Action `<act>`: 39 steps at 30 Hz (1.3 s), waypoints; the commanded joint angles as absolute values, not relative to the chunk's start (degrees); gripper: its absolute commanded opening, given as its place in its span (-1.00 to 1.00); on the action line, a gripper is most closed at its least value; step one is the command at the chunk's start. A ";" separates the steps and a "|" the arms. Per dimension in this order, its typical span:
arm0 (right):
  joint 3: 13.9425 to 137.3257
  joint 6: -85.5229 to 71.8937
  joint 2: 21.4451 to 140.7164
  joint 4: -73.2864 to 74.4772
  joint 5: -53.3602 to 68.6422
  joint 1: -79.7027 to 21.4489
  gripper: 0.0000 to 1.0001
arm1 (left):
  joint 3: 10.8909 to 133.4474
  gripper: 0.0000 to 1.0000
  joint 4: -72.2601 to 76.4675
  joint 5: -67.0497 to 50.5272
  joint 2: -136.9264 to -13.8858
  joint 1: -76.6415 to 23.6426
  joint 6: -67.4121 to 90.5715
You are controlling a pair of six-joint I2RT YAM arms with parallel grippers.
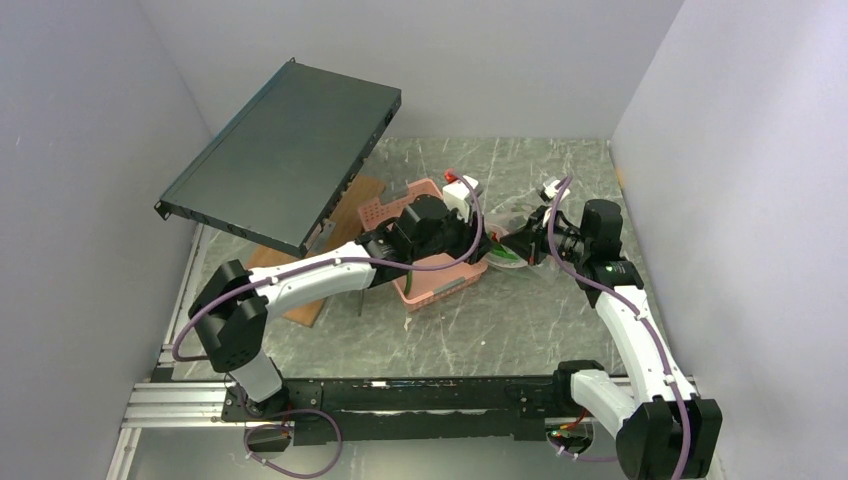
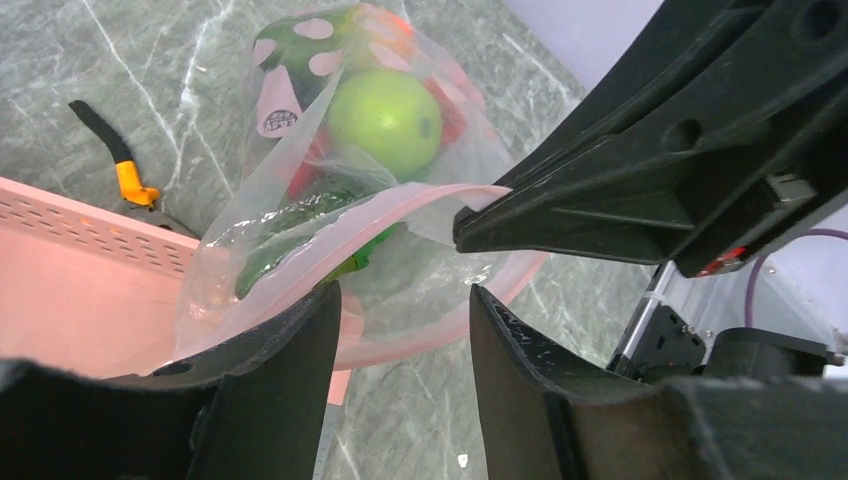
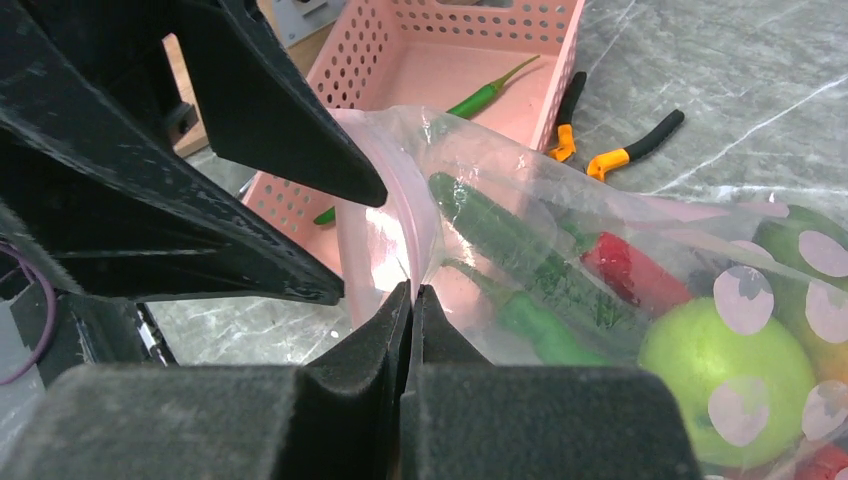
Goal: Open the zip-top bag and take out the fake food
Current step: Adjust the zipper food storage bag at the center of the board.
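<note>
Right gripper (image 3: 411, 292): clenched on the pink zip rim of the zip-top bag (image 3: 480, 160).
Left gripper (image 2: 400, 300): jaws parted, in front of the bag's mouth.
Fake food (image 2: 385, 118): inside the bag.

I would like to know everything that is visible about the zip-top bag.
The zip-top bag is clear, soft, wrinkled plastic with a pink zip strip along its mouth. Inside show a lime-green apple, long green pods and red pieces. The right gripper pinches the strip, shut on it; the left gripper stands open in front of the bag's mouth. Whether the zip is open cannot be told.
</note>
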State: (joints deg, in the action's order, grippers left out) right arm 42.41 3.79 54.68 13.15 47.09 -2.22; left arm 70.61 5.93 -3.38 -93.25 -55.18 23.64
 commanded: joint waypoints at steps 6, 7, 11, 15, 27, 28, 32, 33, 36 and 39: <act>44.06 3.31 53.95 10.37 48.70 -1.56 -1.00 | 73.77 0.11 4.73 -0.21 -97.15 -53.95 21.09; 43.95 3.34 53.82 10.28 48.92 -1.52 -1.00 | 73.93 0.12 4.82 -0.18 -97.54 -53.83 20.79; 43.69 3.51 53.74 10.27 50.17 -1.17 -1.00 | 74.82 0.18 5.44 2.29 -98.88 -53.61 19.15; 43.48 3.79 53.51 10.28 51.33 -1.10 -1.00 | 73.97 0.30 6.52 4.71 -99.06 -53.61 17.77; 42.58 4.42 52.32 10.03 53.81 -0.79 -1.00 | 72.77 0.27 4.12 12.40 -100.18 -53.56 18.90; 42.43 4.41 52.27 9.98 53.60 -0.71 -1.00 | 73.00 0.20 2.85 13.45 -100.19 -53.55 19.39; 42.21 4.57 52.33 9.76 52.78 -0.53 -1.00 | 72.42 -0.10 1.51 12.68 -100.06 -53.32 20.75; 42.15 4.65 52.40 9.76 52.82 -0.45 -1.00 | 72.13 -0.30 1.72 12.11 -99.90 -53.31 20.93; 42.03 5.19 52.54 9.90 53.10 -0.36 -1.00 | 71.45 -0.53 1.97 10.88 -98.94 -53.26 21.65; 41.93 6.10 52.77 10.28 54.68 -0.35 -1.00 | 70.24 -0.57 2.77 9.66 -96.98 -53.27 22.30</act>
